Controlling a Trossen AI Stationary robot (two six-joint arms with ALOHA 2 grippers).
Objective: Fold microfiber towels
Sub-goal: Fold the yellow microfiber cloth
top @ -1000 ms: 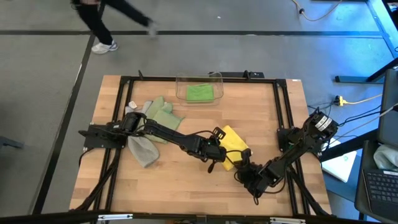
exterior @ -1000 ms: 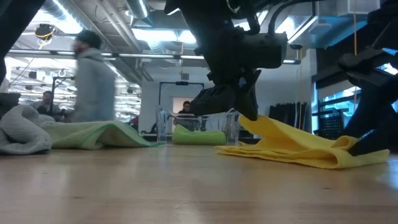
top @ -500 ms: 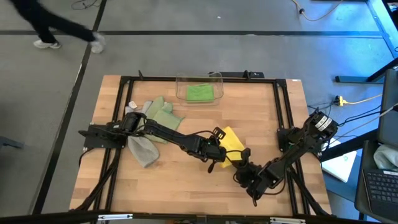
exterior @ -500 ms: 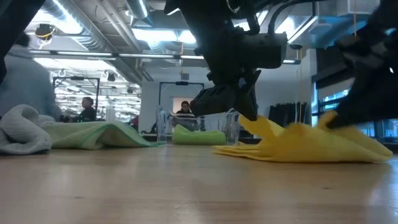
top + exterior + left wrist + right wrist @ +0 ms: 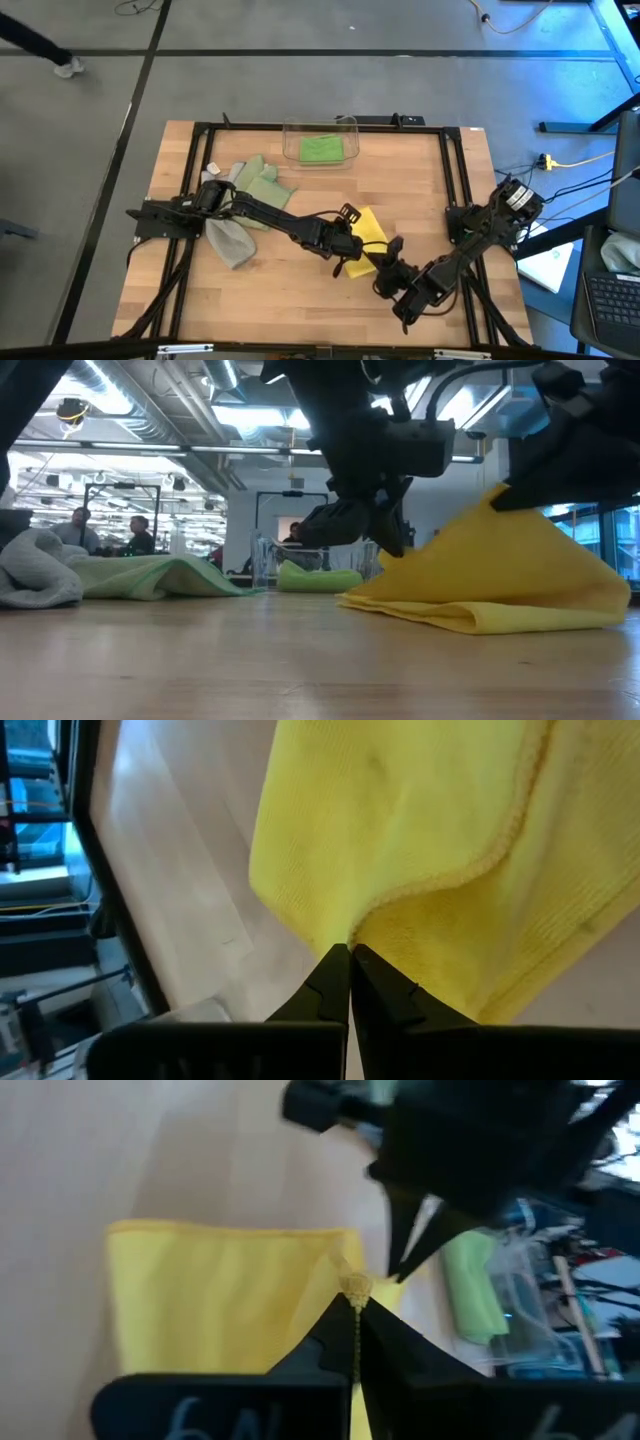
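the right gripper [image 5: 388, 262], nearest the desk's [image 5: 300, 300] front, pinches a lifted corner of the yellow towel [image 5: 368, 240], the cloth lying beyond its fingers toward the left gripper [image 5: 352, 243], clamped shut on the opposite edge just past it.

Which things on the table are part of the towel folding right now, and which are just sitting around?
In the job:
yellow towel, pinched by the left gripper and the right gripper, both shut on it
sage towel
grey towel
bright green towel, lying in the bin
clear plastic bin

Lying about:
nothing
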